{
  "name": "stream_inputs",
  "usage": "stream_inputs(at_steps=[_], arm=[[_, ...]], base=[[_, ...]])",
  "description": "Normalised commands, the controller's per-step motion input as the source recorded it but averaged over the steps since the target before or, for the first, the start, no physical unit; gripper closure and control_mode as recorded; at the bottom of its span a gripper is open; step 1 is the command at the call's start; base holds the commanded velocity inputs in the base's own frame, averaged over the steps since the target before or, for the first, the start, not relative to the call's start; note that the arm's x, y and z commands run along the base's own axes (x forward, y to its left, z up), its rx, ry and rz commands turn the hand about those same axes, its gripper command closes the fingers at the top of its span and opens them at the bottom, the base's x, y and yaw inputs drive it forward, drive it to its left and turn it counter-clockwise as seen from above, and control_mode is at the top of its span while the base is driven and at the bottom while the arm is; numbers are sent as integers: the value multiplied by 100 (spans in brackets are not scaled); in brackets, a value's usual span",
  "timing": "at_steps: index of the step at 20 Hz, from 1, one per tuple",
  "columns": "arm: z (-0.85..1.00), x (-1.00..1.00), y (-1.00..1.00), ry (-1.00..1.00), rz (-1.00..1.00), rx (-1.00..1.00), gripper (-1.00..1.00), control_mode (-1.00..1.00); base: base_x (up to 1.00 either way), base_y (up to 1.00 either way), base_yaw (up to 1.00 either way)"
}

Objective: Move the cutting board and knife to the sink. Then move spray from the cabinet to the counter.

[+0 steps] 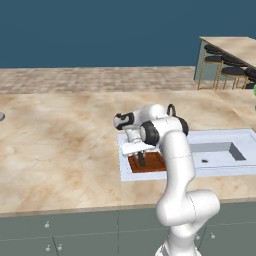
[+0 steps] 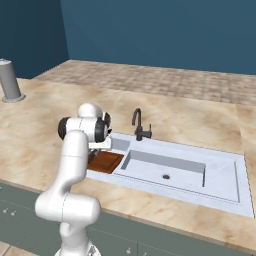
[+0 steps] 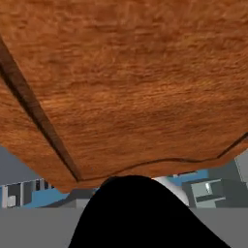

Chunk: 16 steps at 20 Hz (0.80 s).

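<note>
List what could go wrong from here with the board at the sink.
1. The cutting board lies at the small left basin of the sink; if bumped it may end up outside the bowl.
2. The gripper is at the knife, above the board, so the knife could tilt or slip when moved.
3. The faucet stands just behind the board; a swing toward the basin could clip it.

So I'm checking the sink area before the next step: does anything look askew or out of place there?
The cutting board lies at the sink's small left basin, under the end effector. Nothing looks spilled or damaged.
</note>
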Motion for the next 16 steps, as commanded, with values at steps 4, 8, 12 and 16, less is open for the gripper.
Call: stream_inputs(at_steps=[4, 8, 12, 16], arm=[[-18, 0, -1, 37, 0, 0, 100, -100], [-16, -2, 0, 28, 0, 0, 100, -100], [-8, 4, 0, 25, 0, 0, 100, -100], [-5, 2, 0, 22, 0, 0, 100, -100]], base=[[0, 0, 0], [0, 0, 0], [0, 0, 0], [0, 0, 0]])
